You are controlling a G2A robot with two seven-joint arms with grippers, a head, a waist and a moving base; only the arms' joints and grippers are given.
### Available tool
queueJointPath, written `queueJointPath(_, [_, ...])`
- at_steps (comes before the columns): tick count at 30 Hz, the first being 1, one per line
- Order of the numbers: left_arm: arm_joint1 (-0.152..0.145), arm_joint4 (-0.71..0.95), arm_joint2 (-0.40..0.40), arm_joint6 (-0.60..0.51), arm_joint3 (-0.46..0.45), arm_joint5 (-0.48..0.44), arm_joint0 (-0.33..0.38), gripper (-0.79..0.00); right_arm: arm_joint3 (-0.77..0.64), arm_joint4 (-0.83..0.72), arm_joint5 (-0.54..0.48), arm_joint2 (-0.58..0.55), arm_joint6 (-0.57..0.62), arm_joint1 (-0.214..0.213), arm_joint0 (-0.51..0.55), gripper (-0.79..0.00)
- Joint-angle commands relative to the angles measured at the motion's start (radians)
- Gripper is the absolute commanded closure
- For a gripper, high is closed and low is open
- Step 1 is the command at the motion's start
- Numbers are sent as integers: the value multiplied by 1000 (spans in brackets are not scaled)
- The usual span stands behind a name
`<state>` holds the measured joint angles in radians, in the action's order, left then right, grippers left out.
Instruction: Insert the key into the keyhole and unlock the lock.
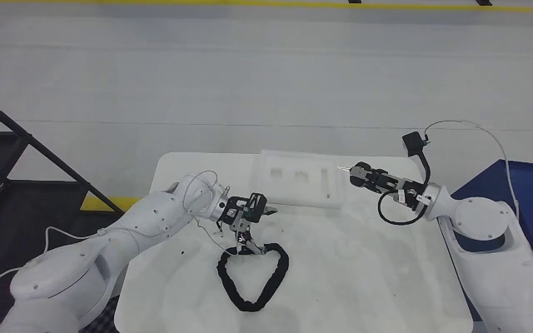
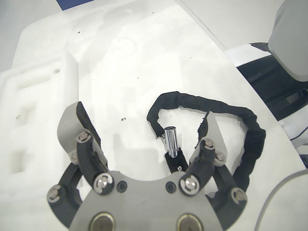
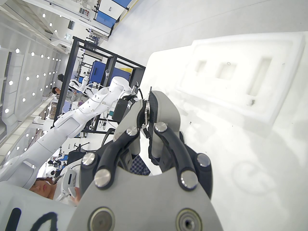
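Chrome lock cylinder [image 2: 170, 143], joining the ends of a black sleeved chain [image 1: 250, 283] near the worktop's [image 1: 375, 275] front edge, left of centre, stands mouth-up between the spread fingers of the left gripper [image 2: 144, 118]. The right gripper [image 1: 358, 172], clenched on the key [image 1: 342, 169], hangs well apart by the foam tray's [image 1: 300, 179] right end. The key tip points toward the left edge, seemingly crosswise to the cylinder's axis.

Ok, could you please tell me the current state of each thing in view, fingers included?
lock cylinder: upright, no key in it.
key: held, not inserted.
chain: lying looped on the table.
foam tray: flat on the table.
left gripper: fingers open, either side of the lock cylinder.
right gripper: fingers shut on the key.
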<state>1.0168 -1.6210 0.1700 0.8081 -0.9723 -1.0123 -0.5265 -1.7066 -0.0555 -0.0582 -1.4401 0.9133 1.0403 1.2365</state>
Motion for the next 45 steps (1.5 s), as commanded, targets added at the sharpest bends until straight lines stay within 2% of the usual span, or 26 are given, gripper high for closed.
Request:
queueJointPath(1, [0, 1, 0, -1, 0, 0, 0, -785, 0, 0, 0, 0, 0, 0, 0, 0])
queueJointPath(15, [0, 1, 0, -1, 0, 0, 0, -785, 0, 0, 0, 0, 0, 0, 0, 0])
queueJointPath(18, [-6, 25, 16, -58, -2, 36, -29, -785, 0, 0, 0, 0, 0, 0, 0, 0])
queueJointPath(21, [-32, 47, 44, -86, -36, 81, -62, -785, 0, 0, 0, 0, 0, 0, 0, 0])
queueJointPath(29, [-155, 42, 119, -144, -191, 179, -202, -785, 0, 0, 0, 0, 0, 0, 0, 0])
queueJointPath(34, [-208, 27, 161, -192, -286, 216, -270, -785, 0, 0, 0, 0, 0, 0, 0, 0])
queueJointPath(39, [-227, 26, 182, -226, -302, 203, -307, -785, 0, 0, 0, 0, 0, 0, 0, 0])
queueJointPath(45, [-217, 30, 193, -226, -269, 195, -315, -785, 0, 0, 0, 0, 0, 0, 0, 0])
